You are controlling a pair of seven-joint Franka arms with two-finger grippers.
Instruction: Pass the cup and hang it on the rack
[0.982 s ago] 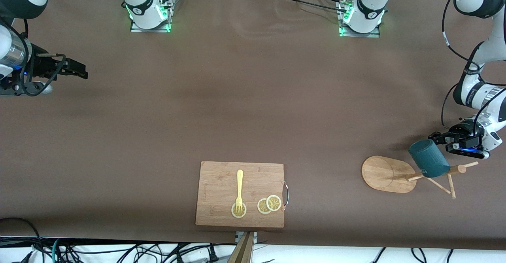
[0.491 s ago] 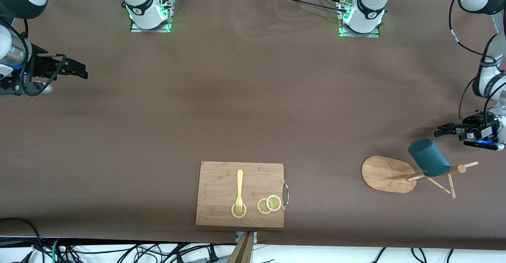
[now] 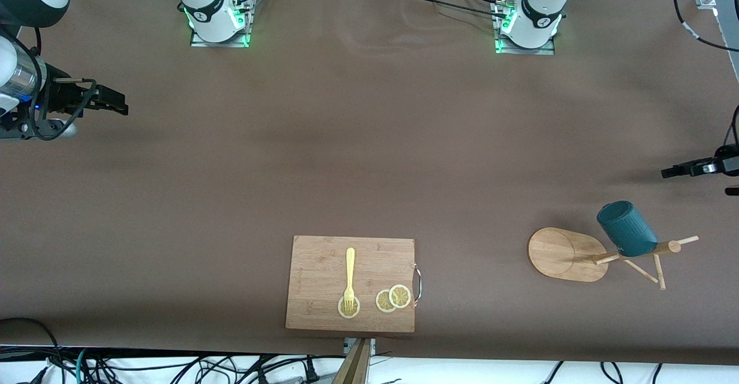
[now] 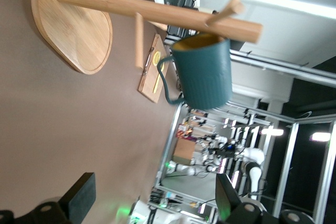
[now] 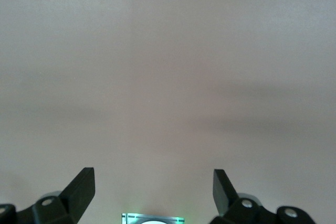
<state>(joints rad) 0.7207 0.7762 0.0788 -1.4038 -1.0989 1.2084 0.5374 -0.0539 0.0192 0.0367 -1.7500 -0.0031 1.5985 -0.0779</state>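
The dark teal cup [image 3: 626, 229] hangs by its handle on a peg of the bamboo rack [image 3: 566, 254], which stands near the left arm's end of the table. In the left wrist view the cup [image 4: 202, 72] hangs from the rack's post [image 4: 152, 9], its yellowish inside showing. My left gripper [image 3: 675, 171] is open and empty, up at the table's edge, apart from the cup. My right gripper [image 3: 112, 102] is open and empty, over bare table at the right arm's end; its fingers [image 5: 81, 187] frame only tablecloth.
A wooden cutting board [image 3: 323, 257] with a yellow fork [image 3: 349, 277] and lemon slices [image 3: 392, 298] lies near the front edge, mid-table. The arms' bases [image 3: 219, 11] stand along the farther edge.
My left gripper has drawn away from the cup, up and toward the table's end, leaving the cup hanging on the rack. The right arm has not moved.
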